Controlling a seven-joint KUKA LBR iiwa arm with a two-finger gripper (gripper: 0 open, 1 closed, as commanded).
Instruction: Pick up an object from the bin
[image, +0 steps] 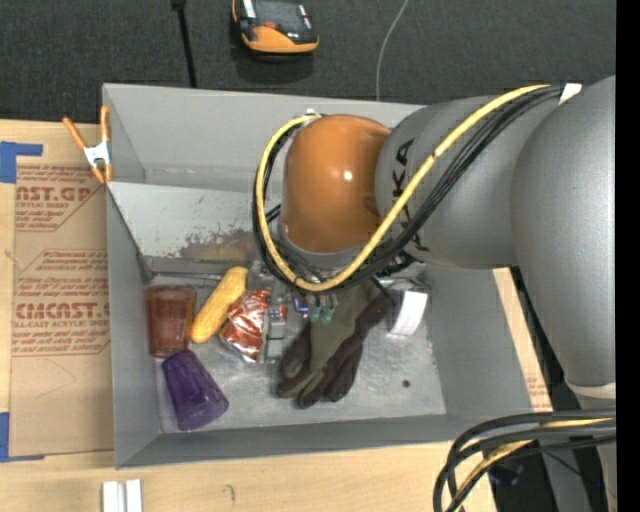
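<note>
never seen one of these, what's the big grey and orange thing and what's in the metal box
The big grey shape is a robot arm, reaching in from the right; the orange dome is a cover on its wrist. One camera looks down from above, slightly sideways. Under the arm is a grey metal bin of loose things: a purple cup at lower left, a brown block, a yellow banana-shaped piece, a red crinkly packet, a dark glove and a small white item. The gripper hangs under the cover, over the packet and glove. Whether it holds anything cannot be told.
</note>
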